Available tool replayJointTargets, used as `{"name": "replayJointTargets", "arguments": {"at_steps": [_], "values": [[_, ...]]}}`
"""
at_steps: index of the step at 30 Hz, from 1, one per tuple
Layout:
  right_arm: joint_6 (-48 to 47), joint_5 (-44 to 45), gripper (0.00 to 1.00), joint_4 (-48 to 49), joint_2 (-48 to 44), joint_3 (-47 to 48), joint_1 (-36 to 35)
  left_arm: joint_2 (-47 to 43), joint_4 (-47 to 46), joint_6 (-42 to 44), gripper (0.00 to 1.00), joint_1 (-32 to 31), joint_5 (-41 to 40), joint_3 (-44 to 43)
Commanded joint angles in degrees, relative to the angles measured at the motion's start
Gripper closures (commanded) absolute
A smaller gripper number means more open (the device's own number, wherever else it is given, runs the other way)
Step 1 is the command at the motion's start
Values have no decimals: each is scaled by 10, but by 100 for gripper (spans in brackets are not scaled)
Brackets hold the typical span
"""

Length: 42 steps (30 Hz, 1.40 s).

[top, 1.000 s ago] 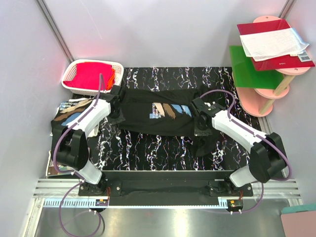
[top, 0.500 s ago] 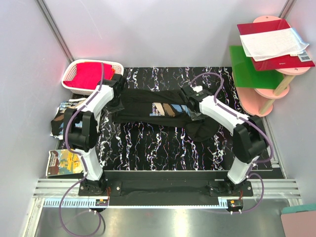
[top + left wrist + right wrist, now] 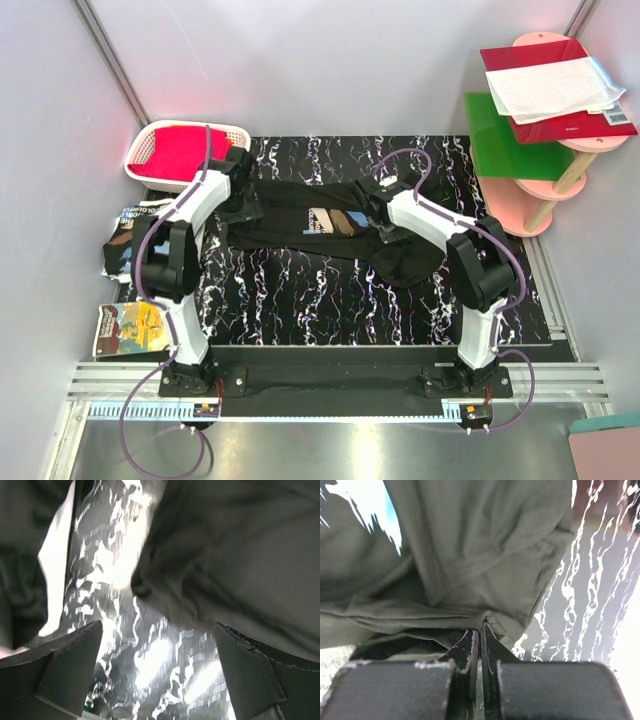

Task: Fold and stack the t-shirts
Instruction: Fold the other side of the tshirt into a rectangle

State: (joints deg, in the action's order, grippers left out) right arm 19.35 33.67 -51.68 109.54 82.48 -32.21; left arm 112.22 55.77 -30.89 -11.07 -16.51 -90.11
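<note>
Your right gripper [image 3: 481, 632] has its jaws pressed together on a fold of the black t-shirt [image 3: 310, 225]; the cloth bunches at the tips. Your left gripper [image 3: 156, 630] has its jaws spread wide. Bare marbled table [image 3: 110, 565] shows between them, and the shirt's edge lies just beyond, ungripped. In the top view, the shirt lies crumpled across the table centre between both arms. A white basket [image 3: 142, 148] holding red cloth [image 3: 185, 152] sits at the far left corner.

Right pincer [image 3: 481, 630] pinches a t-shirt [image 3: 485, 540] fold.
</note>
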Motion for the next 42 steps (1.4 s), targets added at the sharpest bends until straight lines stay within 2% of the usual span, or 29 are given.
{"name": "replayJointTargets", "arguments": {"at_steps": [1, 6, 10, 13, 20, 23, 24, 25, 26, 37, 42], "values": [[-22, 59, 96, 19, 13, 62, -2, -116, -48, 11, 1, -20, 2, 31], [-59, 124, 96, 20, 44, 122, -2, -93, -53, 16, 1, -24, 15, 19], [-75, 134, 96, 21, 70, 162, 0, -49, -33, 3, 2, -25, -11, 11], [-78, 133, 96, 21, 86, 179, 0, -23, -22, 1, 9, -25, -32, 11], [-83, 139, 97, 24, 112, 198, 6, 31, -43, -4, 18, -24, -20, -6], [-85, 137, 97, 25, 119, 206, 7, 51, -49, -5, 54, -24, -22, -24], [-85, 137, 97, 25, 119, 207, 8, 56, -48, -4, 70, -24, -23, -35], [-86, 137, 97, 25, 120, 209, 8, 66, -46, -2, 92, -23, -24, -41], [-86, 135, 97, 25, 121, 210, 8, 68, -46, -3, 100, -23, -26, -45], [-85, 133, 97, 25, 130, 211, 9, 17, -57, -33, 100, -22, -72, -51], [-86, 135, 97, 28, 135, 211, 11, 35, -58, -46, 100, -12, -73, -88]]}}
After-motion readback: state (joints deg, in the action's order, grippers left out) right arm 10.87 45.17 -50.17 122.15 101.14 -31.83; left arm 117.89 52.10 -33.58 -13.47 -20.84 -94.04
